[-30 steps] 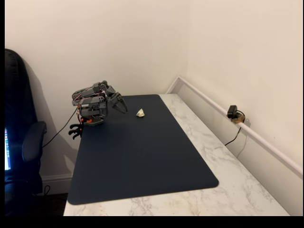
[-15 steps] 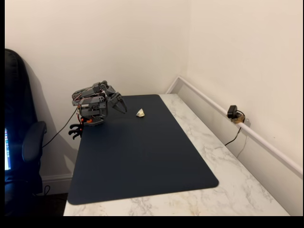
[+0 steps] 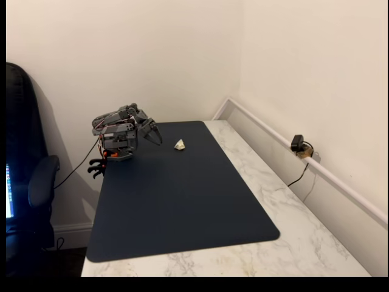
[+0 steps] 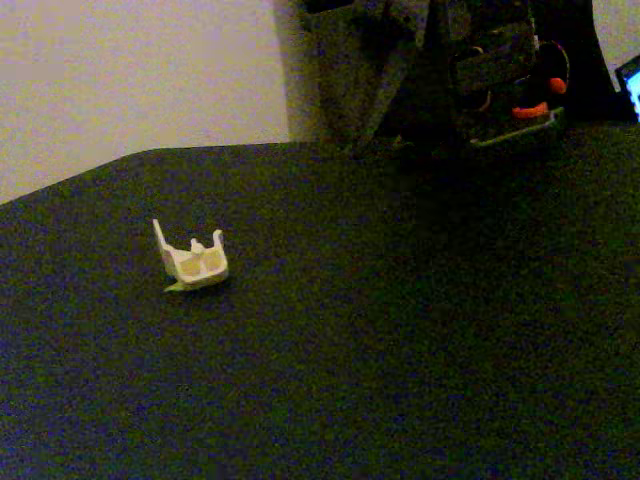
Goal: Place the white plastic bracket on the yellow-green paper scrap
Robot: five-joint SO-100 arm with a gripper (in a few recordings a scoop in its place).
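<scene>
The white plastic bracket [image 3: 180, 144] rests on the dark mat [image 3: 182, 201] near its far edge. In a closer fixed view the bracket [image 4: 192, 260] stands with two prongs up, and the yellow-green paper scrap [image 4: 175, 287] peeks out from under its lower left edge, touching it. My gripper [image 3: 155, 136] hangs folded back at the mat's far left corner, a short way left of the bracket and clear of it. Its fingers look drawn together into a single point, holding nothing.
The arm's base [image 3: 115, 146] is clamped at the table's back left edge, with a cable trailing down. A dark chair [image 3: 27, 182] stands to the left. A small camera [image 3: 299, 146] sits by the right wall on the white rail.
</scene>
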